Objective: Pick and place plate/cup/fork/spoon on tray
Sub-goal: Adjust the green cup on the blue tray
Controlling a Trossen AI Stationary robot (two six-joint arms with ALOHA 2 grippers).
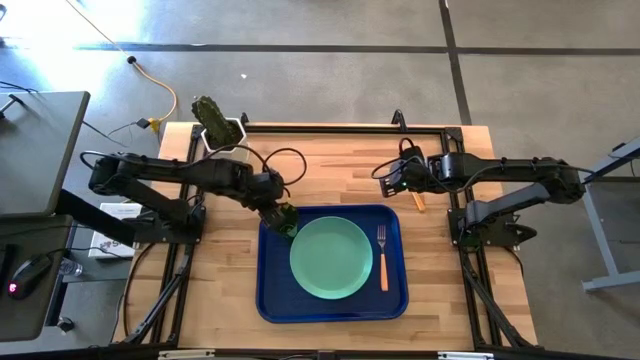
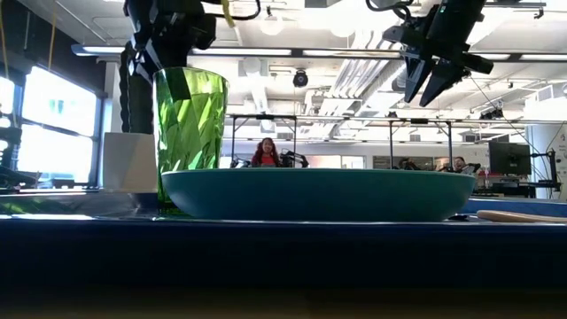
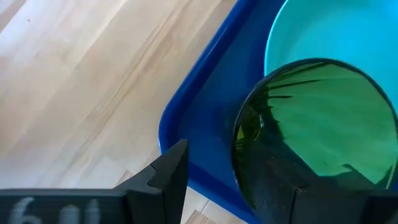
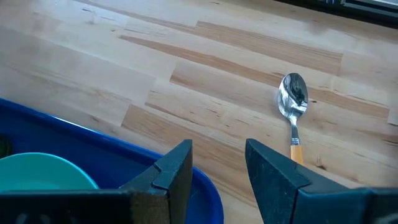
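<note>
A wooden desk (image 1: 330,165) is seen from above with a dark blue tray (image 1: 270,300) set toward its front edge, roughly midway between the two arms. On the tray, the mint-green plate (image 1: 331,257) is laid near the middle, and the fork (image 1: 382,255) is placed just beside the plate, along the tray's right edge, tines toward the desk's rear edge. The translucent green cup (image 1: 287,220) is stood upright in the tray's rear left corner, close against the plate's rim; from table height the cup (image 2: 190,124) is seen rising well above the plate (image 2: 319,193).

The left gripper (image 1: 279,214) is positioned at the cup over that same corner of the tray. In the left wrist view the cup's rim is seen between the gripper's dark fingers (image 3: 163,177), one finger standing clear of the glass on the outer side over the tray's rim (image 3: 186,112); the pincer is still closing on the cup's rim rather than clamped on it.

The spoon (image 4: 293,102) is left on the bare wood, off the tray, near the tray's rear right corner, its bowl pointed toward the desk's rear edge. The right gripper (image 1: 385,185) is held above the desk near the spoon, and its fingers (image 4: 171,171) are seen parted partway with nothing between them.

A white pot with a cactus (image 1: 218,125) is stood at the desk's rear left corner.
</note>
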